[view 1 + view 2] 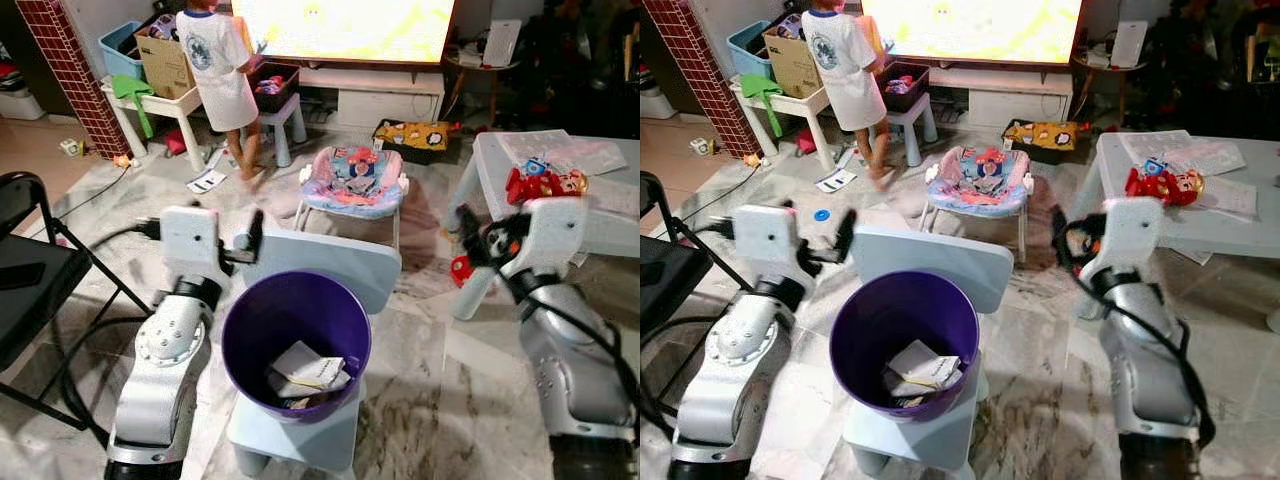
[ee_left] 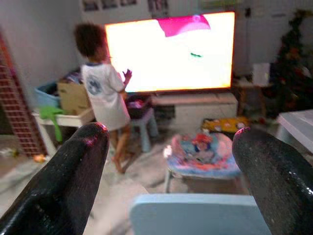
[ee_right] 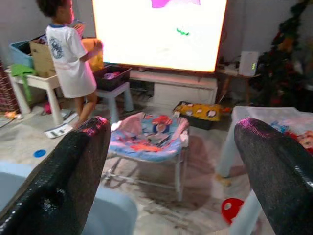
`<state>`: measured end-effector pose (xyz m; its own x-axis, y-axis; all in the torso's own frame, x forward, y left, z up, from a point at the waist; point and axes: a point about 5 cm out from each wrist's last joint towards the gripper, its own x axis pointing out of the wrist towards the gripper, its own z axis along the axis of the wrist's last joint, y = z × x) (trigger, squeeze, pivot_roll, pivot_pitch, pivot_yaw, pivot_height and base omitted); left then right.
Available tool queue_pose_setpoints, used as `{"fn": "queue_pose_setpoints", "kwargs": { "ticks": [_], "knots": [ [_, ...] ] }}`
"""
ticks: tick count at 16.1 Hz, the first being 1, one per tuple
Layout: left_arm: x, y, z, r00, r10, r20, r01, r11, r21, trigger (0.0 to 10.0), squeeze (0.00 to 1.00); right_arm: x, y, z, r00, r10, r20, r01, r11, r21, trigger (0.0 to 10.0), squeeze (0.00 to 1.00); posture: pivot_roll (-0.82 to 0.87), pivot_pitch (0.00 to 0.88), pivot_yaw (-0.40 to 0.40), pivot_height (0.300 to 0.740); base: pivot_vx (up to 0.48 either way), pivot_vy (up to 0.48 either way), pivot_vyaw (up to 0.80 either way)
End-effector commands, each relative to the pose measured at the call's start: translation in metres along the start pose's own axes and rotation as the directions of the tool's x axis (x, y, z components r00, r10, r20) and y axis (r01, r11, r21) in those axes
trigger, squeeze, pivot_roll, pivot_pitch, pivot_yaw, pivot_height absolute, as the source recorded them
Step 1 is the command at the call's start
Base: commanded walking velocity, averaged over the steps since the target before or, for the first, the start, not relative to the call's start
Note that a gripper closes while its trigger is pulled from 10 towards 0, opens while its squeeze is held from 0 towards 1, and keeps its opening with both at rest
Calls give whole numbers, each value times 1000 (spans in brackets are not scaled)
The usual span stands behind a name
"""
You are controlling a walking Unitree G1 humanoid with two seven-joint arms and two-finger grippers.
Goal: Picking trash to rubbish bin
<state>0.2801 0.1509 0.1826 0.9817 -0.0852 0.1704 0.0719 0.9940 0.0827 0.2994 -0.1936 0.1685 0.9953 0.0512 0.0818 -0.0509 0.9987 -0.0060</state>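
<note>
A purple rubbish bin (image 1: 300, 305) stands on the seat of a small light-blue chair (image 1: 330, 262) right in front of me. Crumpled white paper (image 1: 312, 370) lies at its bottom. My left gripper (image 1: 249, 243) is raised beside the left end of the chair's back, open, with nothing between its fingers (image 2: 78, 171). Open and empty too, my right gripper (image 1: 467, 236) is held up at the right, near the leg of a white table (image 1: 600, 225). Both wrist views look out past the spread black fingers (image 3: 73, 166) towards the television.
A person (image 1: 222, 75) stands at the television. A baby bouncer (image 1: 354, 182) sits beyond the chair. Red toys (image 1: 540, 184) lie on the white table, a red object (image 1: 460, 268) by its leg. A black folding chair (image 1: 30, 275) is at left. Paper (image 1: 207, 181) litters the floor.
</note>
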Motion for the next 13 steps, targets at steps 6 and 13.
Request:
{"fn": "queue_pose_setpoints", "kwargs": {
  "ticks": [6, 13],
  "knots": [
    [-4, -4, -6, 1000, 26, 2, -26, 998, -52, 10000, 0, 3, 12, 9, 999, 47, 13, -47, 999, 11, 10000, 1000, 81, 43, -28, 740, 0, 0, 0],
    [-3, -9, -11, 999, 2, -40, -8, 989, -151, 10000, 0, 3, 12, 10, 998, 55, -1, -55, 998, 7, 10000, 1000, 68, 56, -32, 740, 0, 0, -195]
  ]
}}
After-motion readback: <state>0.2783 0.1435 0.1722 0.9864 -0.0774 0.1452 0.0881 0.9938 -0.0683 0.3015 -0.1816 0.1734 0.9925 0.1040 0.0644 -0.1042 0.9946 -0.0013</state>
